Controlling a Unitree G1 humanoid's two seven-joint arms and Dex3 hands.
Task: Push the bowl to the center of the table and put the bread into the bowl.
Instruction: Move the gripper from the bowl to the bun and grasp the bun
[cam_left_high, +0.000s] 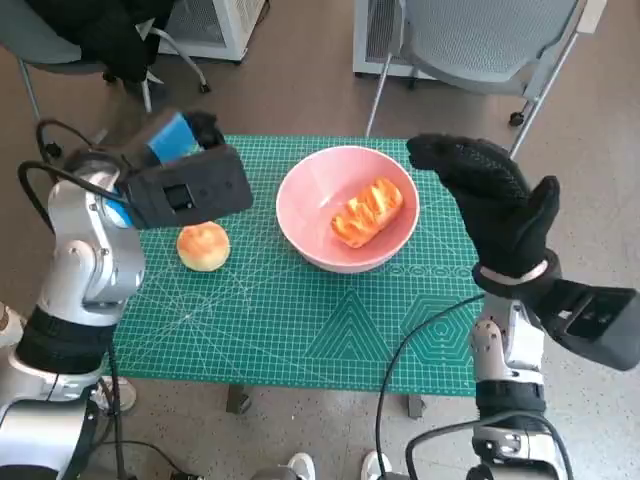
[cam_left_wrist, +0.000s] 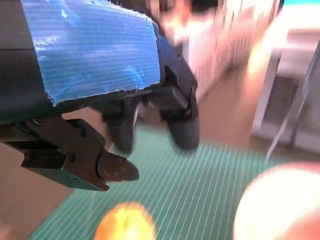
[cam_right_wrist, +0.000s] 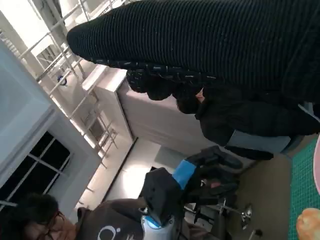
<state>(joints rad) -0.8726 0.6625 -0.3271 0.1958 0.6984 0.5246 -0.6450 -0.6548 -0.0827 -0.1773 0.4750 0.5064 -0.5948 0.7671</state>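
So the pink bowl (cam_left_high: 347, 207) sits mid-counter with a glazed bread (cam_left_high: 372, 211) already in it; a round bun (cam_left_high: 203, 246) lies on the green mat (cam_left_high: 300, 320) just beside it. You'd expect that bun to be light and squashy, so cup it gently from the sides. Your left hand (cam_left_high: 190, 185) hovers over it holding nothing, fingers apart. Your right hand (cam_left_high: 490, 195) is raised, spread, empty. The left wrist view is blurry, and the bun's underside is hidden.
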